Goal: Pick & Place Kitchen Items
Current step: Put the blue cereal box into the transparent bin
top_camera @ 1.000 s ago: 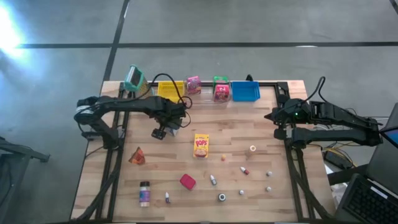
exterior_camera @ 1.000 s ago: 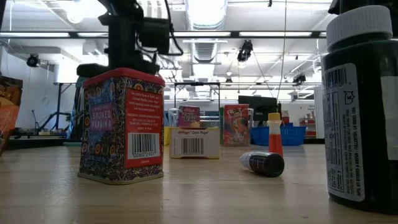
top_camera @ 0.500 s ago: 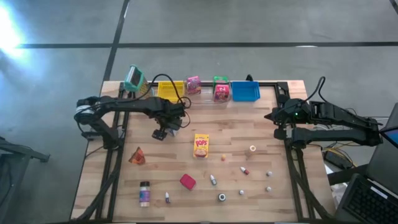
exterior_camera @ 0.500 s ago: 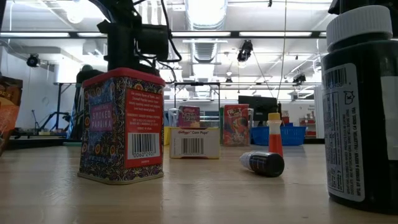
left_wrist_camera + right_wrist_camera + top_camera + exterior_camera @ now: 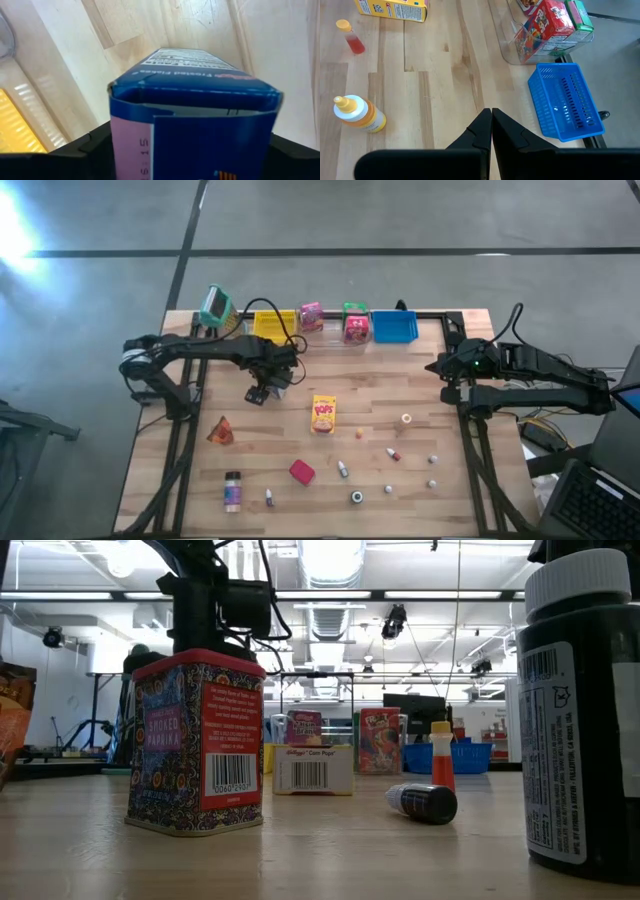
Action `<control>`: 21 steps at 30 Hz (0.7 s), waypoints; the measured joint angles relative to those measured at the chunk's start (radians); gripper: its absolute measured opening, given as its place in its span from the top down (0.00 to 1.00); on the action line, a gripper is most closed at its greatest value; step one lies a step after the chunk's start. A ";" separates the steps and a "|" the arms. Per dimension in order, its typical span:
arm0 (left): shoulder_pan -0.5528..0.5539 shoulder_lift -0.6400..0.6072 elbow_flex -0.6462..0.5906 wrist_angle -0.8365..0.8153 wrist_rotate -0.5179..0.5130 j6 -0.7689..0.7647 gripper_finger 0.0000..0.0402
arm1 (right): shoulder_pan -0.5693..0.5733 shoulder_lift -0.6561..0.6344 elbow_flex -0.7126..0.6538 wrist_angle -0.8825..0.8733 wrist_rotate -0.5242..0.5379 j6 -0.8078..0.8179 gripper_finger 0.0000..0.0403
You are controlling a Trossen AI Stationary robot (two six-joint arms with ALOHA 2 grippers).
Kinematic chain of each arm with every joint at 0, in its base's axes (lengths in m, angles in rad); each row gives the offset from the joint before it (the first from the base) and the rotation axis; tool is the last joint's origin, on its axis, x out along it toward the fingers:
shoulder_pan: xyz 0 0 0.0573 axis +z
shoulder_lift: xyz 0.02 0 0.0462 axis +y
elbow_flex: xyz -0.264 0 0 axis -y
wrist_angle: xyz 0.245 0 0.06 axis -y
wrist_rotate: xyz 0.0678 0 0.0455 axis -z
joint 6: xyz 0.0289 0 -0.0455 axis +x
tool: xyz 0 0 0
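Observation:
My left gripper [image 5: 260, 392] points down at the table's far left, just in front of the yellow bin [image 5: 272, 326]. A blue mini box [image 5: 192, 95] stands between its fingers; in the high view the gripper partly hides the box. My right gripper [image 5: 491, 120] is shut on nothing and waits above the right edge [image 5: 440, 367]. The other kitchen items lie loose on the wood. They include a yellow Pops box [image 5: 323, 413], a red block [image 5: 301, 471], an orange wedge [image 5: 221, 431], a jar [image 5: 233, 491] and small bottles [image 5: 343, 469]. My left gripper comes at the blue box from above, pointing down. One dark finger [image 5: 87, 147] lies against one side of the box's upper end [image 5: 131, 150], and the other finger [image 5: 295, 150] against the opposite side. The open flap end faces up. The lower end is hidden by the box itself.
The yellow bin, a clear bin [image 5: 335, 330] holding pink and red boxes, and a blue bin [image 5: 394, 327] line the far edge. A green box [image 5: 214, 307] stands at the far left corner. In the low view a red paprika tin [image 5: 197, 745] stands in front of the left gripper.
In the low view the dark outline of my left gripper above the tin has drawn in and shifted slightly. The gripper has stayed over the same spot. Nothing on the table has moved.

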 joint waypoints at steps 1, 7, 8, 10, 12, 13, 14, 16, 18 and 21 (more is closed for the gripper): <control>0.000 0.000 0.000 -0.001 0.000 0.000 0.24 | 0.000 0.000 0.000 0.000 0.000 0.000 0.98; 0.000 0.000 0.000 -0.001 0.000 0.000 0.30 | 0.000 0.000 0.000 0.000 0.000 0.000 0.98; 0.000 0.000 0.000 -0.002 0.001 0.000 0.30 | 0.000 0.000 0.000 0.000 0.000 0.000 0.98; 0.000 0.000 0.000 -0.002 0.004 0.000 0.32 | 0.000 0.000 0.000 0.000 0.000 0.000 0.98; 0.000 0.000 0.000 -0.002 0.005 0.000 0.34 | 0.000 0.000 0.000 0.000 0.000 0.000 0.98; 0.000 0.000 0.000 -0.001 0.006 0.000 0.35 | 0.000 0.000 0.000 0.000 0.000 0.000 0.98; 0.000 0.000 0.000 -0.002 0.006 0.000 0.36 | 0.000 0.000 0.000 0.000 0.000 0.000 0.98; 0.000 0.000 0.000 -0.002 0.006 0.000 0.38 | 0.000 0.000 0.000 0.000 0.000 0.000 0.98; 0.000 0.000 0.000 -0.002 0.006 0.000 0.39 | 0.000 0.000 0.000 0.000 0.000 0.000 0.98; 0.000 0.000 0.000 -0.002 0.006 -0.002 0.42 | 0.000 0.000 0.000 0.000 0.000 0.000 0.98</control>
